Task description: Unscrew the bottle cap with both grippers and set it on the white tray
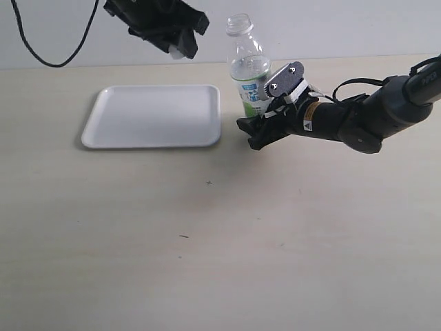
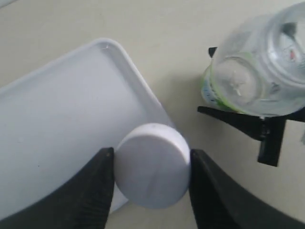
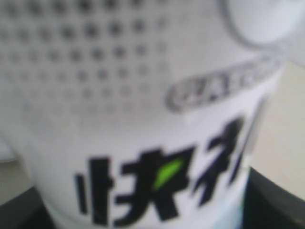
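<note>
The small round white plastic screw cap (image 2: 152,164) is already off the bottle. It is pinched between the two black fingers of the all-black left gripper (image 1: 178,43), which hangs in the air above the table. From the left wrist view the cap sits over the near corner of the shallow white rectangular tray (image 1: 138,117), partly above its rim and partly above bare table, so I'd say the unscrewing is done and what remains is to carry it further over the tray, lower it and let go.

Just beside the tray stands the slim clear plastic bottle (image 1: 247,65), upright, its neck open. The right gripper (image 1: 264,110), the one with the grey screwed plate, is clamped around the labelled middle and steadies it.

Everything rests on a pale beige table (image 1: 241,241), matt, with a few tiny dark specks. Behind runs a plain light wall (image 1: 331,27), with a black cable (image 1: 48,58) looping down in front of it.
</note>
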You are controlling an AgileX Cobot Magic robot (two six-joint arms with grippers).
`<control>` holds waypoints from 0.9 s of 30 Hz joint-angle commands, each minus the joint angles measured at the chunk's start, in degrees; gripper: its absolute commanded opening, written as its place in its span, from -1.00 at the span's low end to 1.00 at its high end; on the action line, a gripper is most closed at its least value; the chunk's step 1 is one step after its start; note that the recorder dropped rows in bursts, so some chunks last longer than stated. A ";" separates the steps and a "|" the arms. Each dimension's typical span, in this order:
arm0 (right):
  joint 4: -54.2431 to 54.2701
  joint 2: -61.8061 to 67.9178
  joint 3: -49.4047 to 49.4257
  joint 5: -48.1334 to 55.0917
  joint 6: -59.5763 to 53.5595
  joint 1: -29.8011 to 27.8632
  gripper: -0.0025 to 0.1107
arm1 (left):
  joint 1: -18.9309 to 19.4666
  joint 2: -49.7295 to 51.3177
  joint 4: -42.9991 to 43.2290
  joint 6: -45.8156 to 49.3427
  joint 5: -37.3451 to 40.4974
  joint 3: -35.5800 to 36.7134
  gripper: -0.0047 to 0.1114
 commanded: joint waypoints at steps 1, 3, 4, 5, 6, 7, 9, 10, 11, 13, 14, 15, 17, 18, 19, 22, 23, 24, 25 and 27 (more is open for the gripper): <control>0.30 -0.33 -0.03 -0.63 0.12 0.12 -0.96 | 0.53 1.03 1.91 1.49 -7.77 5.62 -0.92; 0.30 -0.33 -0.03 -0.63 0.12 0.12 -0.96 | 0.53 2.42 3.34 1.49 -9.15 6.79 -0.92; 0.30 -0.33 -0.03 -0.63 0.12 0.12 -0.96 | 0.53 3.13 4.04 1.49 -9.19 7.05 -0.92; 0.30 -0.33 -0.03 -0.63 0.12 0.12 -0.96 | 0.53 3.96 4.69 1.49 -9.19 7.05 -0.92; 0.30 -0.33 -0.03 -0.63 0.12 0.12 -0.96 | 0.53 4.55 5.30 1.33 -9.08 7.14 -0.92; 0.30 -0.33 -0.03 -0.63 0.12 0.12 -0.96 | 0.53 5.30 5.97 1.14 -8.96 7.14 -0.92; 0.30 -0.33 -0.03 -0.63 0.12 0.12 -0.96 | 0.53 6.56 8.34 -0.89 -9.09 7.14 -0.92; 0.30 -0.33 -0.03 -0.63 0.12 0.12 -0.96 | 0.53 7.13 9.64 -2.12 -9.44 7.14 -0.92; 0.30 -0.33 -0.03 -0.63 0.12 0.12 -0.96 | 0.53 7.67 10.57 -3.08 -9.56 7.14 -0.92; 0.31 -0.33 -0.03 -0.63 0.23 0.12 -0.96 | 0.53 8.66 11.87 -3.95 -9.56 7.14 -0.92; 0.31 -0.33 -0.03 -0.63 0.23 0.12 -0.96 | 0.53 8.99 12.94 -4.31 -9.56 7.14 -0.92; 0.31 -0.33 -0.03 -0.63 0.23 0.12 -0.96 | 0.53 9.43 12.94 -4.29 -9.56 7.14 -0.92; 0.31 -0.33 -0.03 -0.63 0.23 0.12 -0.96 | 0.53 10.53 13.38 -4.29 -9.56 7.14 -0.92; 0.31 -0.33 -0.03 -0.63 0.23 0.12 -0.96 | 0.53 10.86 13.38 -4.29 -9.56 7.14 -0.92; 0.31 -0.33 -0.03 -0.63 0.23 0.12 -0.96 | 0.53 11.43 13.38 -4.29 -9.56 7.14 -0.92; 0.31 -0.33 -0.03 -0.63 0.23 0.12 -0.96 | 0.53 12.14 13.38 -4.46 -10.07 7.14 -0.92; 0.31 -0.33 -0.03 -0.63 0.23 0.12 -0.96 | 0.53 12.26 13.38 -4.59 -10.23 7.14 -0.92; 0.31 -0.33 -0.03 -0.63 0.23 0.12 -0.96 | 0.53 12.26 13.38 -4.59 -10.39 7.14 -0.92; 0.31 -0.33 -0.03 -0.63 0.35 0.12 -0.96 | 0.53 12.26 13.38 -4.67 -10.61 7.14 -0.92; 0.31 -0.33 -0.03 -0.63 0.35 0.12 -0.96 | 0.53 12.26 13.38 -4.91 -10.99 7.14 -0.92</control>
